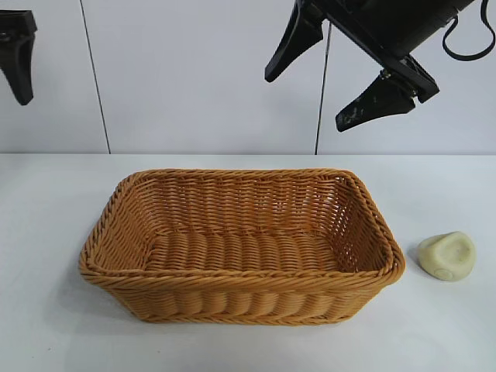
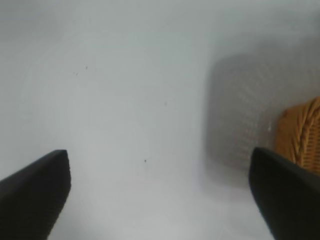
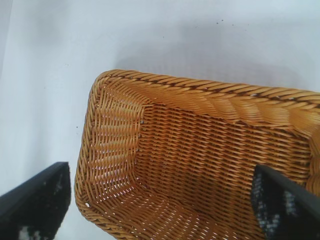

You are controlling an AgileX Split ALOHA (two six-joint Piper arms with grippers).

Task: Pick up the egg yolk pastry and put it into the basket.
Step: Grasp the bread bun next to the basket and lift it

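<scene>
The egg yolk pastry (image 1: 448, 255), a small pale cream lump with a dented face, lies on the white table just right of the basket (image 1: 240, 298). The basket is a large golden-brown wicker rectangle at the table's middle, and nothing lies in it. My right gripper (image 1: 314, 93) hangs open and empty high above the basket's back right part; its wrist view looks down into the basket (image 3: 210, 100), and the pastry is out of that view. My left gripper (image 1: 17, 74) is open and empty, high at the far left.
The white table (image 1: 46, 201) spreads round the basket, with a pale wall behind. In the left wrist view only bare table (image 2: 125, 100) and a corner of the basket (image 2: 302, 132) show.
</scene>
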